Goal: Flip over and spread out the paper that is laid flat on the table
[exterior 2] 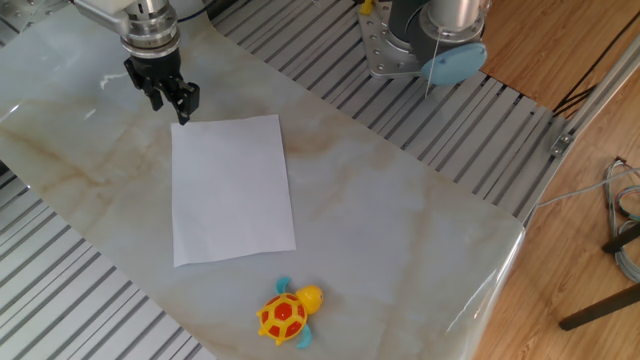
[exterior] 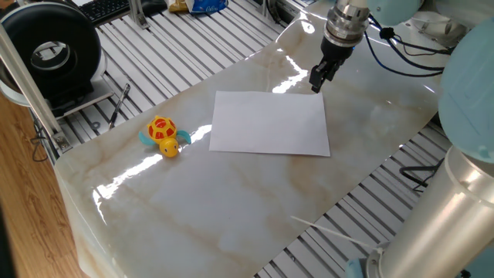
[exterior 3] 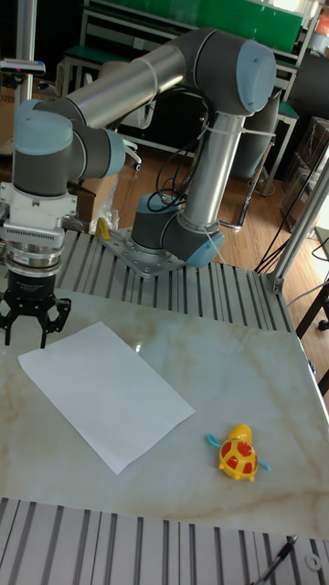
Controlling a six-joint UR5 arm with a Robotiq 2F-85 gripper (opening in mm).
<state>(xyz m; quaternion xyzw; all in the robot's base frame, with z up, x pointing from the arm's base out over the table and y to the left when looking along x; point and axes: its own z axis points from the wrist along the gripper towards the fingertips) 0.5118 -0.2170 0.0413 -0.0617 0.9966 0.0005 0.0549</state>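
Observation:
The white paper (exterior: 270, 123) (exterior 2: 232, 190) (exterior 3: 105, 393) lies flat on the glossy marble table (exterior: 231, 201) (exterior 2: 400, 220) (exterior 3: 228, 366). My gripper (exterior: 316, 82) (exterior 2: 170, 104) (exterior 3: 26, 340) hangs just beyond the sheet's far corner, slightly above the tabletop. Its black fingers stand apart, open, with nothing between them, and they do not touch the paper.
A yellow and red toy turtle (exterior: 162, 136) (exterior 2: 285, 315) (exterior 3: 240, 454) sits on the table near the paper's other end. The arm's base (exterior 2: 420, 40) is bolted to the ribbed aluminium frame (exterior: 177, 54). A black round device (exterior: 54, 50) stands off the table's edge.

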